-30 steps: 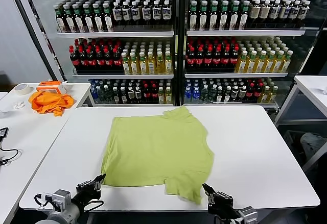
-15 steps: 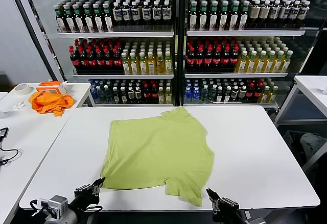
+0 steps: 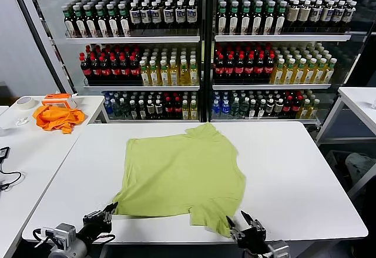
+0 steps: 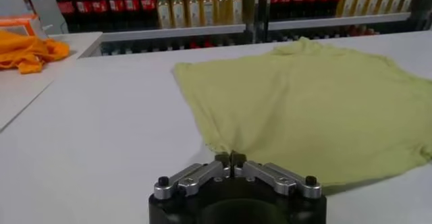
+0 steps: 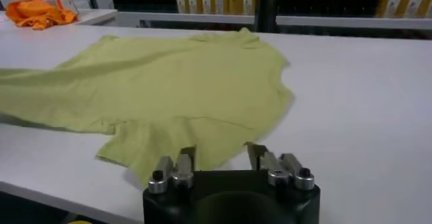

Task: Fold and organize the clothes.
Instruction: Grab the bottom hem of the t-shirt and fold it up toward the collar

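The lime-green T-shirt (image 3: 182, 178) lies spread flat on the white table (image 3: 294, 170), plain side up, with its neck toward the right. My left gripper (image 3: 109, 212) is at the table's front edge and shut on the shirt's near-left hem corner. In the left wrist view its tips (image 4: 230, 158) pinch the edge of the shirt (image 4: 317, 104). My right gripper (image 3: 242, 227) is open at the front edge. It is just short of the near sleeve, which lies before the spread fingers (image 5: 221, 152) of the right wrist view, where the shirt (image 5: 175, 84) also shows.
An orange cloth (image 3: 56, 117) and a tape roll (image 3: 24, 102) lie on a side table (image 3: 23, 158) at the left. Shelves of bottles (image 3: 200, 52) stand behind the table. Another table (image 3: 358, 99) is at the right.
The left gripper has hardly moved, and the shirt's near-left corner has hardly shifted with it. The right gripper came down closer to the near sleeve.
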Action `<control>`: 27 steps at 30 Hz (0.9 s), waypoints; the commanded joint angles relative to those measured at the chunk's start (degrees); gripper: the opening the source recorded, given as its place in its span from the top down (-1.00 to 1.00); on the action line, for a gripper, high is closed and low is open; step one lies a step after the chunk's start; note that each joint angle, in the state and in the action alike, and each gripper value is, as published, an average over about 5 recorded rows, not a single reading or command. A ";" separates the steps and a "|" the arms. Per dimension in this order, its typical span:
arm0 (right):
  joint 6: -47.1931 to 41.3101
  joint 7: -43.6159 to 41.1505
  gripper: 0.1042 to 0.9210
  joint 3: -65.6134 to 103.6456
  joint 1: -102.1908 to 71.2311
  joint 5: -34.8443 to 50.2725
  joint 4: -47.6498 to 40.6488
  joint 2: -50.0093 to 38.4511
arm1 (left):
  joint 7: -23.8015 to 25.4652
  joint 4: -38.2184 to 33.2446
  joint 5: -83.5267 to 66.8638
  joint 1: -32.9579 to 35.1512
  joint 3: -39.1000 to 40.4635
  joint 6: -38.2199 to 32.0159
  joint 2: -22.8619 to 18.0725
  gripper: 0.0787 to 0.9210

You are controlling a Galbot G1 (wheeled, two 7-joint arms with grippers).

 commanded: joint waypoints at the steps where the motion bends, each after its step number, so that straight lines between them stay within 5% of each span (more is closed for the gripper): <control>1: -0.10 -0.46 -0.66 -2.84 3.24 -0.76 -2.76 0.73 | 0.00 0.31 0.07 -0.05 -0.02 -0.04 0.01 0.99; 5: -1.72 0.75 -0.58 -3.85 4.23 0.02 -3.71 1.16 | 0.13 0.06 0.22 0.07 -0.01 -0.27 -0.18 0.99; 27: -1.66 2.86 0.94 -1.16 1.51 2.37 -0.37 1.25 | 0.37 0.29 0.70 -0.58 0.63 -0.52 -0.69 0.99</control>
